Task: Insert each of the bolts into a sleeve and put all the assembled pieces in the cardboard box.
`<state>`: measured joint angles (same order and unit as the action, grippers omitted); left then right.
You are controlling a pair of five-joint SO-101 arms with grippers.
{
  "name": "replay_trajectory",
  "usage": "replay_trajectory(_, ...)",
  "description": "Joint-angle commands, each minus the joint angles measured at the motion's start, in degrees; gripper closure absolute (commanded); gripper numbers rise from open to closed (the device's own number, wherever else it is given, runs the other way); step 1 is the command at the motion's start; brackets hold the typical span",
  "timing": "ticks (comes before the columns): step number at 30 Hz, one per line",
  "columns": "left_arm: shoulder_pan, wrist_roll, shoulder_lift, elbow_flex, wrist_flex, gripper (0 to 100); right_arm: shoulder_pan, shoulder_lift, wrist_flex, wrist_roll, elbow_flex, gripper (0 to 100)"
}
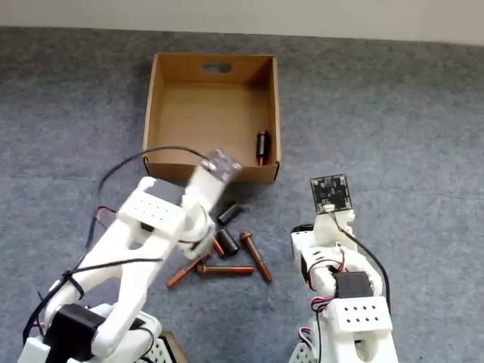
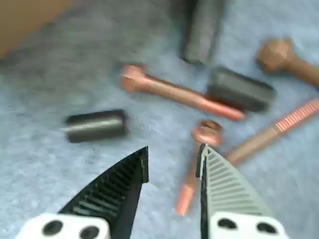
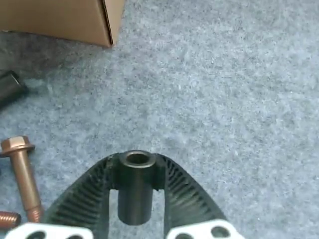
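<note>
Several copper bolts (image 2: 180, 93) and dark sleeves (image 2: 95, 125) lie in a loose pile on the grey carpet (image 1: 401, 121), just in front of the cardboard box (image 1: 155, 106). My left gripper (image 2: 173, 158) hovers open right above the pile, one bolt head (image 2: 207, 132) close to its pale fingertip. The left arm (image 1: 151, 219) covers part of the pile from above; bolts (image 1: 255, 255) and a sleeve (image 1: 228, 213) stick out beside it. My right gripper (image 3: 135, 164) is shut on an upright dark sleeve (image 3: 134, 191), bore facing up, right of the pile. One assembled piece (image 1: 262, 146) lies inside the box.
The box corner (image 3: 65, 20) stands ahead of the right gripper, with a bolt (image 3: 22, 174) and a sleeve end (image 3: 7, 87) beside it. The right arm (image 1: 340, 280) sits right of the pile. Open carpet spreads to the right and far left.
</note>
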<state>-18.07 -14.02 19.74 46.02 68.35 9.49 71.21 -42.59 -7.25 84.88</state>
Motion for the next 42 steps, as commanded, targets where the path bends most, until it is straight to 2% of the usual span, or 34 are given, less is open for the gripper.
replay_trajectory(1,-5.1,-0.8,-0.1,0.0,0.0,83,0.1,0.8,1.3,0.4,-0.2,99.2)
replay_trajectory(6,-5.1,-0.7,-0.7,3.7,-5.9,83,0.1,0.8,1.3,0.4,-0.1,99.2)
replay_trajectory(12,-0.9,-1.0,-0.7,4.3,-6.2,83,0.1,0.8,1.2,0.4,-0.1,99.2)
replay_trajectory(18,-1.1,-1.0,-1.1,4.4,-6.3,83,0.1,0.8,1.1,0.4,0.0,99.2)
replay_trajectory(23,-0.7,-0.6,-9.4,3.2,-10.2,83,0.1,0.8,1.1,0.4,0.0,99.2)
replay_trajectory(27,-0.7,-0.6,-16.0,-1.5,-8.8,83,0.1,0.8,1.1,0.4,0.0,99.2)
replay_trajectory(29,-0.7,-0.6,-16.5,-2.2,-8.4,86,0.1,0.8,1.1,0.4,0.2,99.2)
replay_trajectory(33,-0.7,-0.6,-14.6,-2.2,-8.4,100,0.1,0.8,1.2,0.4,1.1,99.2)
replay_trajectory(38,-1.1,-0.6,-8.3,1.0,-8.6,99,0.1,0.8,1.3,0.4,1.1,99.2)
replay_trajectory(42,-0.7,2.1,4.0,5.9,-8.7,99,0.1,0.8,1.3,0.4,1.1,99.2)
